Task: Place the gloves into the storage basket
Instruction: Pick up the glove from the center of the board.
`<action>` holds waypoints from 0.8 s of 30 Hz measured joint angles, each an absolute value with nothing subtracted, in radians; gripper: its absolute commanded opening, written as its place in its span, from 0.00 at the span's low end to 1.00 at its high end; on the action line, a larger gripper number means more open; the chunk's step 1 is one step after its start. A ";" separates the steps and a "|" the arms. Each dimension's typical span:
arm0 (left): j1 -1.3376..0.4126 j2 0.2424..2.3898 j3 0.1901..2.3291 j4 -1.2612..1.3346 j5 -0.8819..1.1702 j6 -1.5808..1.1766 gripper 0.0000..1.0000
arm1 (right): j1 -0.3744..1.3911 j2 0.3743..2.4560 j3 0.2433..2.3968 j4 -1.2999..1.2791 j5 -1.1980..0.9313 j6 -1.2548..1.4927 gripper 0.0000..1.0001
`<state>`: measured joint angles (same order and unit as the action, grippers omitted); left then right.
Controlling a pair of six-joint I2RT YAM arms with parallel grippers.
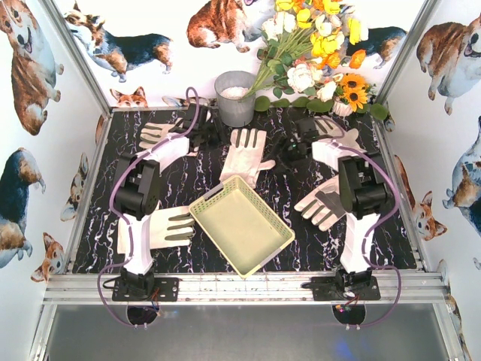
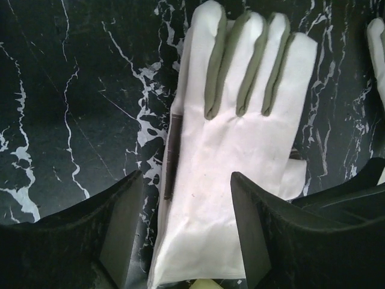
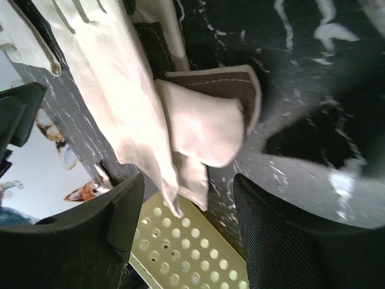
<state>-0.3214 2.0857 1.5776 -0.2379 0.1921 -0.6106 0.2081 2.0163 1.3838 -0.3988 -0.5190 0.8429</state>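
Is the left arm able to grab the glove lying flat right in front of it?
Probably yes. The left gripper is open, and the glove lies flat on the black table between its fingers, with nothing on top of it or in the way.

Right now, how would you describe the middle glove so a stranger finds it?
Find the yellow-green basket on the black table. At its far corner lies a white glove, fingers pointing towards the grey bucket. Unlike the others, it lies fully uncovered.

Left arm [image 1: 139,192] and right arm [image 1: 362,192] are each showing white links alternating with black joint housings; purple cables [image 1: 112,197] are looping behind the jaws, which are presenting broad matte-black wedge faces.
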 measured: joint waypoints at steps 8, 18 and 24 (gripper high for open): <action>-0.306 2.195 1.583 -0.233 0.302 -0.641 0.49 | 0.239 2.085 1.384 -0.329 -0.538 0.937 0.58; -0.305 2.226 1.562 -0.175 0.394 -0.690 0.27 | 0.234 2.132 1.401 -0.282 -0.576 0.957 0.48; -0.301 2.219 1.500 -0.091 0.421 -0.730 0.15 | 0.244 2.168 1.417 -0.226 -0.622 0.976 0.42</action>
<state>-0.3008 2.2192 1.4998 -0.0910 0.4210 -0.7303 0.2436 2.1685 1.4170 -0.2260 -0.6220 0.9760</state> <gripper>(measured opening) 0.188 0.439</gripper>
